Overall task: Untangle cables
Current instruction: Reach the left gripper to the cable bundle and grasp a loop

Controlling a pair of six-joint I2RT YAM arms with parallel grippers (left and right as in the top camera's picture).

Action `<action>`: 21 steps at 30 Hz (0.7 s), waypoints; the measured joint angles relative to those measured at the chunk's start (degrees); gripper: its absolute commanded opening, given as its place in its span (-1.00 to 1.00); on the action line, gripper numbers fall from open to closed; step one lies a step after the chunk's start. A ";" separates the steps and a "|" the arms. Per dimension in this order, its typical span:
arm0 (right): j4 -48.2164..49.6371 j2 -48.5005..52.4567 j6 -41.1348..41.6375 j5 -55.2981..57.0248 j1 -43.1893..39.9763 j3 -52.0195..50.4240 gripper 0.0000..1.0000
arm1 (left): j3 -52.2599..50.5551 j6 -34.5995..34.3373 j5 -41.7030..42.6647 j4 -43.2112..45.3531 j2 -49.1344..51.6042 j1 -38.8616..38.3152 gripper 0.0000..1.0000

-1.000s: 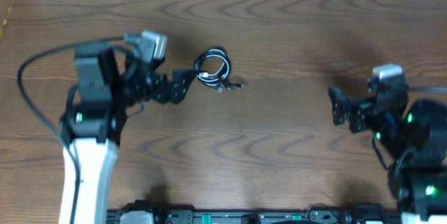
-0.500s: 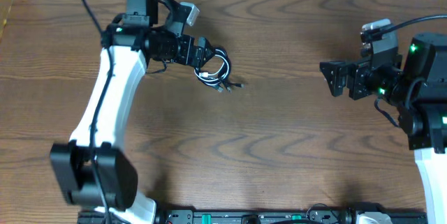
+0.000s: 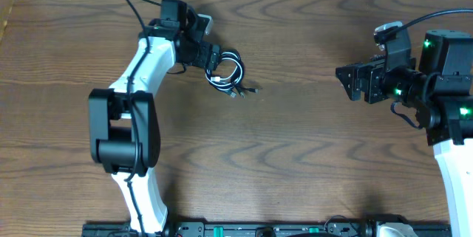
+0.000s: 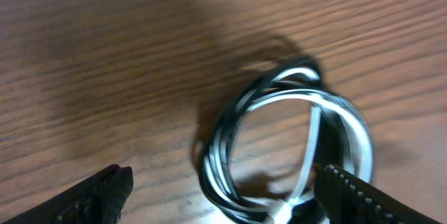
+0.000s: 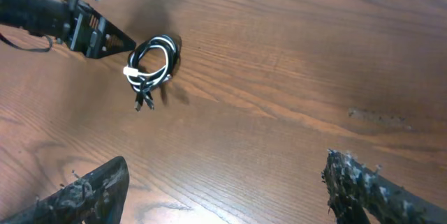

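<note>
Cables (image 3: 235, 67) unmoved, left hand (image 3: 212, 61) now nearer, apparently open, right hand (image 3: 344, 83) open.

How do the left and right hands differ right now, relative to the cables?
The left hand is right at the cables. The right hand is far across the table from them. The left hand's fingers are above and beside the coil, while the right hand's bracket only bare wood. Both hands are open, hold nothing, and face the cables.
</note>
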 measured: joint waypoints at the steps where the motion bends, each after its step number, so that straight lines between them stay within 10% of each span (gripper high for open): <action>1: 0.00 0.13 0.00 0.00 0.00 0.00 0.71 | 0.00 -0.02 -1.03 0.24 0.37 -0.31 0.66; 12: -0.15 0.96 0.13 -0.04 0.00 0.00 0.55 | 0.00 0.11 -11.85 3.28 5.07 -5.33 0.01; 18: -0.72 0.98 0.13 -0.04 0.02 0.00 0.48 | 0.26 -0.09 -14.47 4.24 6.34 -5.64 -0.85; 21: -0.76 0.98 0.15 -0.04 0.00 0.00 0.41 | 0.33 -0.85 -14.64 4.20 6.36 -5.92 -0.85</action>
